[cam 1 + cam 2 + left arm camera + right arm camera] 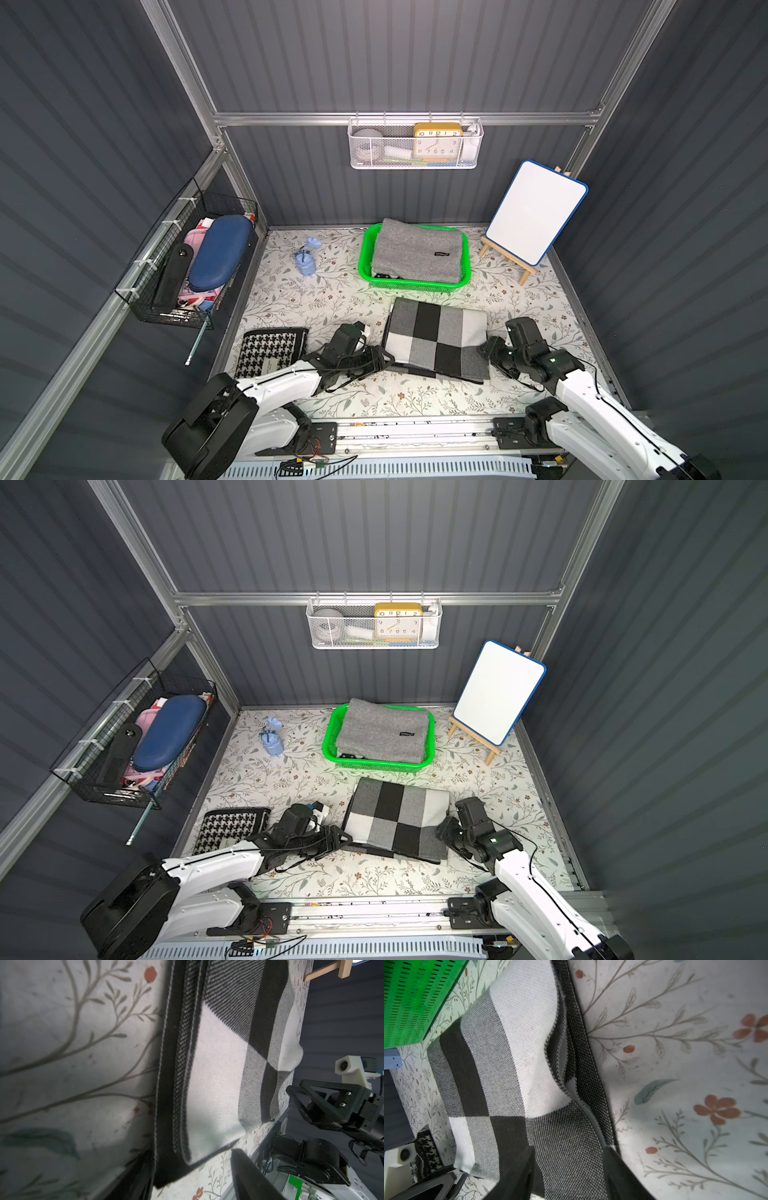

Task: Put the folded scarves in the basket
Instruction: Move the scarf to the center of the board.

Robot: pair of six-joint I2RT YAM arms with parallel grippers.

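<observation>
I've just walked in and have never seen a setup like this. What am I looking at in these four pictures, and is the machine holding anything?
These are two robot arms, each ending in a two-fingered gripper. Two pictures come from a camera pair overhead, looking down on the whole booth; the other two come from small cameras on the arms' wrists, looking close up past the fingers. On the flowery table are a checked scarf, a houndstooth cloth, a small pale blue object, a propped-up whiteboard and a green basket with a grey folded cloth in it. The left gripper is open, its fingers either side of one edge of the checked scarf. The right gripper straddles the opposite edge; whether it pinches the cloth I cannot tell.
</observation>
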